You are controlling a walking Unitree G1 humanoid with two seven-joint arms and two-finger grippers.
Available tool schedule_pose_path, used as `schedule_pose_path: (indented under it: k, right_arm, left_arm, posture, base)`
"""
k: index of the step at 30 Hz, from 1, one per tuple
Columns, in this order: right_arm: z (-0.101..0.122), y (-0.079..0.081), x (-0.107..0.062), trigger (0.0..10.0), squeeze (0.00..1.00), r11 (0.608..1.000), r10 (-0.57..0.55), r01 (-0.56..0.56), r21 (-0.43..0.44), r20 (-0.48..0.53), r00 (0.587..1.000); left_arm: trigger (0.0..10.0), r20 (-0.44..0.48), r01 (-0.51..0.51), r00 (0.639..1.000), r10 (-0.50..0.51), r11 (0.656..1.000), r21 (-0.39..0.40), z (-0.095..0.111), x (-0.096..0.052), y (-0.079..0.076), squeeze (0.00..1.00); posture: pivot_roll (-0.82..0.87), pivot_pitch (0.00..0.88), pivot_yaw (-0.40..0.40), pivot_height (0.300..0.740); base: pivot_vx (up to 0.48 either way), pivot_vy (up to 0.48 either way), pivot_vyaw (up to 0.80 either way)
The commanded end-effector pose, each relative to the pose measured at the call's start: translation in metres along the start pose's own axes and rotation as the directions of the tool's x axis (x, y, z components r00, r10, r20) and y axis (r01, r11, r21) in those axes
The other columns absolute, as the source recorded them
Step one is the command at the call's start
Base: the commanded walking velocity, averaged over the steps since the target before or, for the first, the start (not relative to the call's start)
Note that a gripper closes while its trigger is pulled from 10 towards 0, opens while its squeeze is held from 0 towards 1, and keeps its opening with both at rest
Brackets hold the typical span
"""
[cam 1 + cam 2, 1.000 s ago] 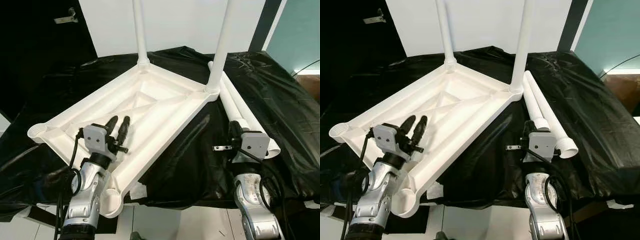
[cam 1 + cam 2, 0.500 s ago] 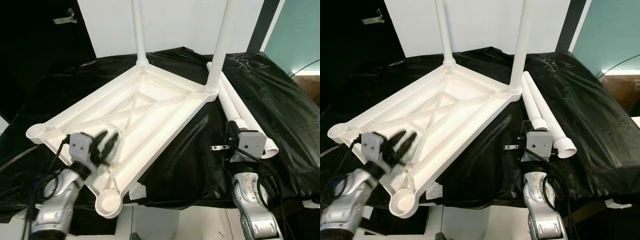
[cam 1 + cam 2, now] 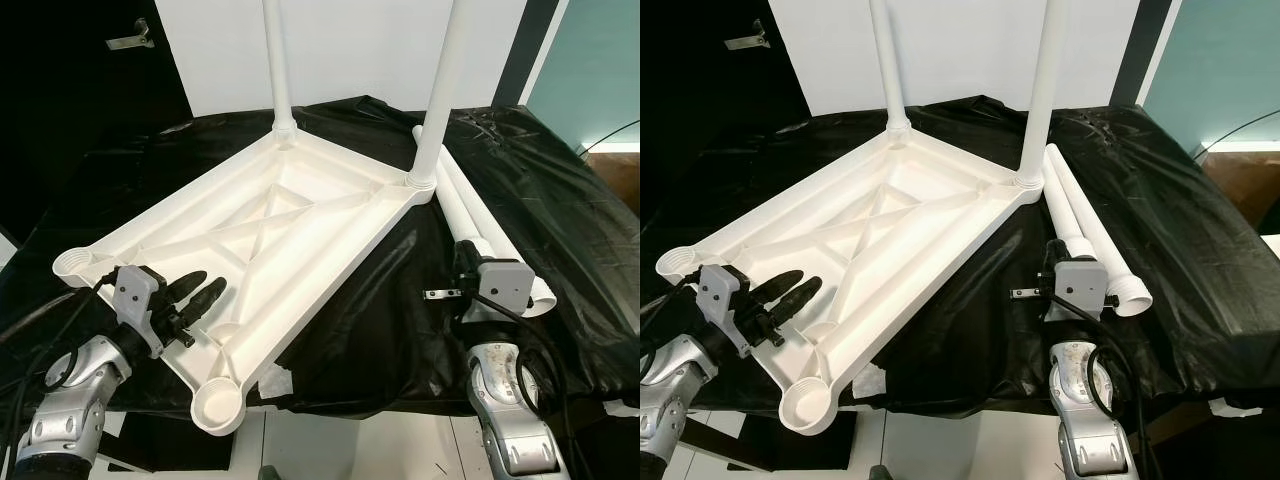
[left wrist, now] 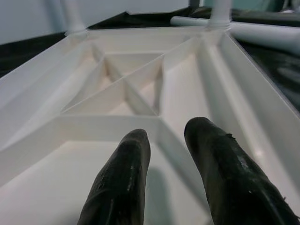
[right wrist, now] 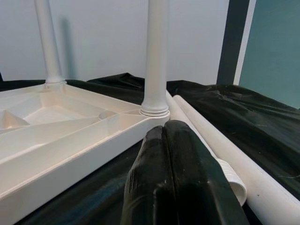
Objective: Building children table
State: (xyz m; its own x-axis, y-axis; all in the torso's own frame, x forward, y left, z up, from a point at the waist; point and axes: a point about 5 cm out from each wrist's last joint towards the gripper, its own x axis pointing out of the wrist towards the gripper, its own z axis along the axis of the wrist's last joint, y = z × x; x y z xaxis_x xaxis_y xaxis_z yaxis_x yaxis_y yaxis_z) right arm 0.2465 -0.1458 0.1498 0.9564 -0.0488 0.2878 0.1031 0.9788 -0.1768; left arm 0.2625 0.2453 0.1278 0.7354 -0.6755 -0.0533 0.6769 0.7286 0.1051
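A white plastic child's tabletop (image 3: 270,235) lay upside down on a work surface draped in glossy black sheeting (image 3: 560,210), its ribbed underside facing up. Two white tubular legs (image 3: 441,90) stood upright in the two far corner sockets, while the near corner socket (image 3: 218,404) and the left corner socket (image 3: 72,264) were open cups. Two more loose white plastic legs (image 3: 480,225) lay side by side on the sheeting just to the right of the tabletop, their flared ends pointing toward the robot.

The left gripper (image 3: 197,292) hovered over the tabletop's near left edge, fingers narrowly parted and holding nothing. The left wrist view added the small gap between the two black fingers (image 4: 123,187) and the crossed ribs of the underside beyond them, detail the head views only hinted at.

The right gripper (image 5: 168,159) sat at the near ends of the loose legs. From the head views its fingers were hidden behind the wrist housing (image 3: 497,283); the right wrist view showed them pressed together, empty, just beside the nearer leg's flared end
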Motion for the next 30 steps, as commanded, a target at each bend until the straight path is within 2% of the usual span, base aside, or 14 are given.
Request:
schedule_pose_path:
  k: [1, 3, 8, 9, 13, 17, 19, 21, 25, 26, 27, 28, 30]
  right_arm:
    - [-0.002, 0.001, 0.0, 10.0, 0.0, 1.0, 0.006, -0.005, 0.008, -0.006, 1.0]
    - [-0.002, 0.001, 0.001, 10.0, 0.0, 1.0, 0.006, -0.006, 0.009, -0.007, 1.0]
    - [-0.002, 0.001, 0.001, 10.0, 0.0, 1.0, 0.008, -0.008, 0.009, -0.008, 1.0]
    - [-0.003, 0.002, 0.001, 10.0, 0.0, 1.0, 0.009, -0.009, 0.01, -0.009, 1.0]
    - [-0.003, 0.002, 0.002, 10.0, 0.0, 1.0, 0.01, -0.01, 0.011, -0.009, 1.0]
    - [-0.004, 0.004, 0.001, 10.0, 0.0, 1.0, 0.01, -0.01, 0.015, -0.011, 1.0]
    - [-0.004, 0.004, 0.001, 10.0, 0.0, 1.0, 0.01, -0.009, 0.015, -0.011, 1.0]
    - [-0.004, 0.003, 0.001, 10.0, 0.0, 1.0, 0.007, -0.006, 0.015, -0.014, 1.0]
    - [-0.005, 0.003, 0.001, 10.0, 0.0, 1.0, 0.005, -0.005, 0.014, -0.015, 1.0]
    - [-0.005, 0.004, 0.001, 10.0, 0.0, 1.0, 0.007, -0.007, 0.015, -0.015, 1.0]
    - [-0.005, 0.004, 0.001, 10.0, 0.0, 1.0, 0.007, -0.007, 0.015, -0.015, 1.0]
    - [-0.005, 0.004, 0.002, 10.0, 0.0, 1.0, 0.008, -0.008, 0.015, -0.014, 1.0]
    - [-0.005, 0.004, 0.002, 10.0, 0.0, 1.0, 0.01, -0.01, 0.016, -0.013, 1.0]
  left_arm:
    - [10.0, -0.051, 0.064, 0.997, -0.063, 0.997, 0.03, -0.002, -0.009, 0.005, 0.0]
    - [10.0, -0.112, 0.068, 0.992, -0.062, 0.996, 0.05, -0.004, -0.021, 0.014, 0.0]
    - [10.0, -0.172, 0.09, 0.982, -0.082, 0.995, 0.041, -0.003, -0.035, 0.022, 0.0]
    - [10.0, -0.203, 0.102, 0.974, -0.095, 0.994, 0.027, 0.002, -0.045, 0.028, 0.0]
    - [10.0, -0.218, 0.102, 0.972, -0.093, 0.994, 0.027, 0.007, -0.052, 0.034, 0.0]
    - [10.0, -0.244, 0.081, 0.967, -0.068, 0.996, 0.041, 0.012, -0.065, 0.046, 0.0]
    - [10.0, -0.255, 0.078, 0.965, -0.065, 0.996, 0.042, 0.012, -0.068, 0.048, 0.0]
    - [10.0, -0.324, 0.085, 0.944, -0.071, 0.996, 0.031, 0.01, -0.084, 0.052, 0.0]
    - [10.0, -0.367, 0.097, 0.926, -0.085, 0.995, 0.013, 0.01, -0.093, 0.052, 0.0]
    - [10.0, -0.375, 0.119, 0.92, -0.114, 0.993, -0.009, 0.01, -0.094, 0.05, 0.88]
    - [10.0, -0.375, 0.119, 0.92, -0.114, 0.993, -0.009, 0.01, -0.094, 0.05, 0.88]
    - [10.0, -0.383, 0.141, 0.913, -0.139, 0.99, -0.024, 0.01, -0.094, 0.048, 1.0]
    - [10.0, -0.406, 0.169, 0.899, -0.163, 0.985, -0.02, 0.008, -0.093, 0.045, 1.0]
  posture:
    - [-0.06, 0.028, 0.013, 0.74]
    - [-0.06, 0.027, 0.012, 0.74]
    - [-0.05, 0.026, 0.012, 0.74]
    - [-0.05, 0.025, 0.012, 0.74]
    - [-0.05, 0.026, 0.013, 0.74]
    - [-0.05, 0.027, 0.017, 0.74]
    - [-0.05, 0.027, 0.018, 0.74]
    - [-0.05, 0.027, 0.017, 0.74]
    - [-0.05, 0.027, 0.016, 0.74]
    - [-0.04, 0.027, 0.016, 0.74]
    - [-0.04, 0.027, 0.016, 0.74]
    - [-0.04, 0.027, 0.015, 0.74]
    - [-0.04, 0.025, 0.013, 0.74]
  base:
    - [0.0, 0.0, 0.0]
    - [0.0, 0.0, 0.0]
    - [0.0, 0.0, 0.0]
    - [0.0, 0.0, 0.0]
    - [0.0, 0.0, 0.0]
    - [0.0, 0.0, 0.0]
    - [0.0, 0.0, 0.0]
    - [0.0, 0.0, 0.0]
    - [0.0, 0.0, 0.0]
    - [0.0, 0.0, 0.0]
    - [0.0, 0.0, 0.0]
    - [0.0, 0.0, 0.0]
    - [0.0, 0.0, 0.0]
